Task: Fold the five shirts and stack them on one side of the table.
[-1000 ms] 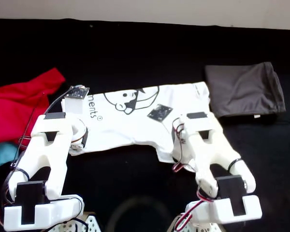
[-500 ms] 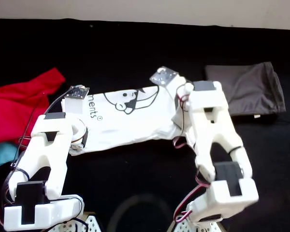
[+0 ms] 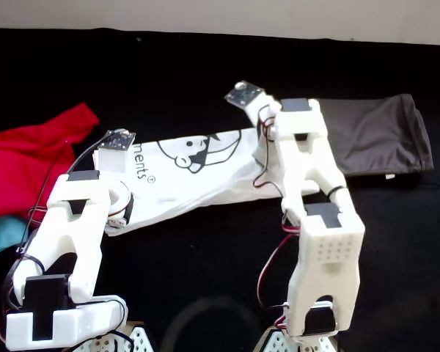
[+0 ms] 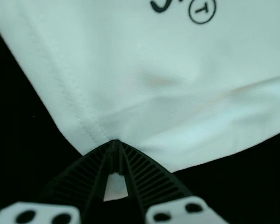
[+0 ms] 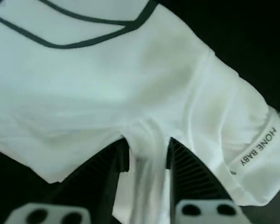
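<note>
White shirt (image 3: 183,183) lies in the middle of the black table (image 3: 169,73), between a crumpled red shirt (image 3: 29,158) on one side and a folded grey shirt (image 3: 374,136) on the other; a bit of teal cloth (image 3: 0,235) shows below the red one. The left gripper (image 4: 115,144) is clenched on a hem corner of the white shirt, its tips pressed together with the edge of the fabric between them. The right gripper (image 5: 144,149) is opening at the opposite end, near the grey shirt, with a bunched fold of the same fabric loose between its fingers. I judge the cloth to be thin, light and very soft: it wrinkles around both grippers, so it will sag and not keep a shape by itself. It is not fragile, but it can slide out of a shallow pinch. The stitched hems and corners look like the best places to hold, because the fabric is doubled there. As for writing, a black drawing (image 3: 202,150) and some letters sit on the front, a circled mark (image 4: 201,9) stands beside the letters, and a small line of letters (image 5: 260,147) runs along one edge.
</note>
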Controlling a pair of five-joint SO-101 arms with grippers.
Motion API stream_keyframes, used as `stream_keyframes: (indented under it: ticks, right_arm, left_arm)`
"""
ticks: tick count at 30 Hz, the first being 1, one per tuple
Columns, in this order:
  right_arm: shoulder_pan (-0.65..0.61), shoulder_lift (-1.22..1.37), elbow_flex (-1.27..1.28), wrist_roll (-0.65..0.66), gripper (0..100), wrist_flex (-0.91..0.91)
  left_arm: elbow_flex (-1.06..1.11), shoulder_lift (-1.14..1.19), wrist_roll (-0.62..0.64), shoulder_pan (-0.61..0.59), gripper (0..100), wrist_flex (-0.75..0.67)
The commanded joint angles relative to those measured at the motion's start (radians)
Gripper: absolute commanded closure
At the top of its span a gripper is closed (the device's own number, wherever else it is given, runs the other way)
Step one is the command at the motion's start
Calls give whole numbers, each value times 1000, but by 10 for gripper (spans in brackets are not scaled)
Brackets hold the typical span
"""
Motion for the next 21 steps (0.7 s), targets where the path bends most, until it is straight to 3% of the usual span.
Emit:
stream_keyframes:
  ticks: [1, 6, 12, 14, 17, 21]
  right_arm:
    - [10, 28, -150, -133, 743, 8]
    - [31, 45, -278, -330, 743, 18]
    - [36, 44, -460, -354, 744, 268]
    - [19, 48, -513, -350, 793, 378]
    - [-22, 50, -541, -354, 995, 466]
    - [-136, 51, -498, -358, 995, 463]
  left_arm:
    - [2, 2, 0, -7, 991, -20]
    - [2, 2, 0, -7, 991, -20]
    - [2, 2, 0, -7, 991, -20]
    - [2, 2, 0, -7, 991, -20]
    - [2, 2, 0, -7, 991, -20]
    - [2, 2, 0, -7, 991, -20]
